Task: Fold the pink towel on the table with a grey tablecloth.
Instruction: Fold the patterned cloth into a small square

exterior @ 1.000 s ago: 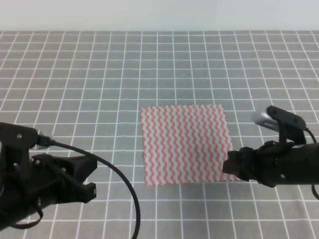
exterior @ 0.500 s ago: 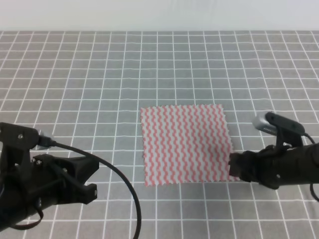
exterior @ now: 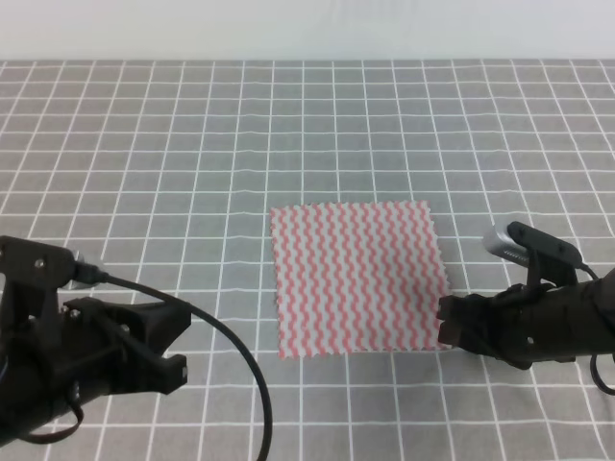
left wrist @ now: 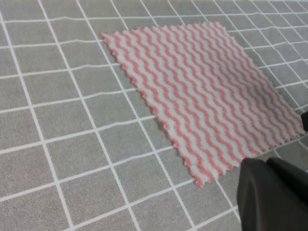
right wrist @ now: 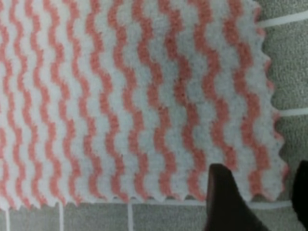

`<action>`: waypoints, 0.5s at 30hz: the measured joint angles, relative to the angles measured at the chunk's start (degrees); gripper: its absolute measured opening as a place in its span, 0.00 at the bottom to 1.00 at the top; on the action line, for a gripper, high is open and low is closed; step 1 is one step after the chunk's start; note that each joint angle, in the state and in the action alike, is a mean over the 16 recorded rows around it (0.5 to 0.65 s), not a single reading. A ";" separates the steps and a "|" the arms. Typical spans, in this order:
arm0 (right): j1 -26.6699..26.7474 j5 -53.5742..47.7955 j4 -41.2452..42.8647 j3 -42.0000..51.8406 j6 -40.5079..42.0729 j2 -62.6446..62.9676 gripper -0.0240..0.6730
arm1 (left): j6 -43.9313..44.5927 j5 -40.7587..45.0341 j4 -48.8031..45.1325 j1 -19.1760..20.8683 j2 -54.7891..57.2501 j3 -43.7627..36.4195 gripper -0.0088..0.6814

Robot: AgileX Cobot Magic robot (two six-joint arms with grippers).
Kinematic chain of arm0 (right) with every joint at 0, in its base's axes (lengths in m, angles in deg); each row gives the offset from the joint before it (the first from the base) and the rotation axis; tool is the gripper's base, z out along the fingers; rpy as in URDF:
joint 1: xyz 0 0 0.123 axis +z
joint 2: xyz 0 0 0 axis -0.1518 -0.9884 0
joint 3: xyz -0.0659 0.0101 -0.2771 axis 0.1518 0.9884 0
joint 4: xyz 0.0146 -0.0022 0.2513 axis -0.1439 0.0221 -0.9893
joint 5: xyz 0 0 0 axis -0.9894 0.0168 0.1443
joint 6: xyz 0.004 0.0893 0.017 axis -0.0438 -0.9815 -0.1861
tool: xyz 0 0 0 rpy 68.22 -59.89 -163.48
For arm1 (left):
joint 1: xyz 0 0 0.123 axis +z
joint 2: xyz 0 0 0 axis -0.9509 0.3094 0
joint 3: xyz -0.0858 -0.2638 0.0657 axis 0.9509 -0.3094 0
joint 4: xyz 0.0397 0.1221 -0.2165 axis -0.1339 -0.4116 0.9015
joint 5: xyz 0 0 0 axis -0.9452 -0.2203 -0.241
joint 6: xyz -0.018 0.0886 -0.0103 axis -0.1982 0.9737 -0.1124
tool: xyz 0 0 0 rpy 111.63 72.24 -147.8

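Note:
The pink towel (exterior: 356, 279) lies flat and unfolded on the table with a grey tablecloth (exterior: 192, 144). My right gripper (exterior: 445, 325) is low at the towel's near right corner. In the right wrist view the towel (right wrist: 130, 96) fills the frame, and the right gripper (right wrist: 260, 204) is open, with one dark finger (right wrist: 222, 202) over the cloth's edge and the corner lying between the jaws. My left gripper (exterior: 176, 344) stays open to the left of the towel, apart from it. In the left wrist view the towel (left wrist: 202, 91) is ahead and one finger (left wrist: 274, 197) shows at the bottom right.
The gridded cloth spreads on all sides of the towel. A black cable (exterior: 240, 365) loops from the left arm along the front of the table. A pale wall (exterior: 307, 29) runs behind the far edge.
The right gripper has sunk and shifted slightly toward the front, settling at the towel's near right corner. The towel and the left arm have not moved.

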 joint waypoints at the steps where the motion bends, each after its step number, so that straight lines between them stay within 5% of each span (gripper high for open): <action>1: 0.00 0.01 -0.06 -0.06 0.00 -0.06 0.45 | 0.01 0.00 0.00 0.00 -0.04 0.00 0.01; 15: 0.00 -0.63 0.09 -1.68 0.08 -0.58 0.45 | 0.03 -0.56 0.00 -0.04 0.00 0.00 0.01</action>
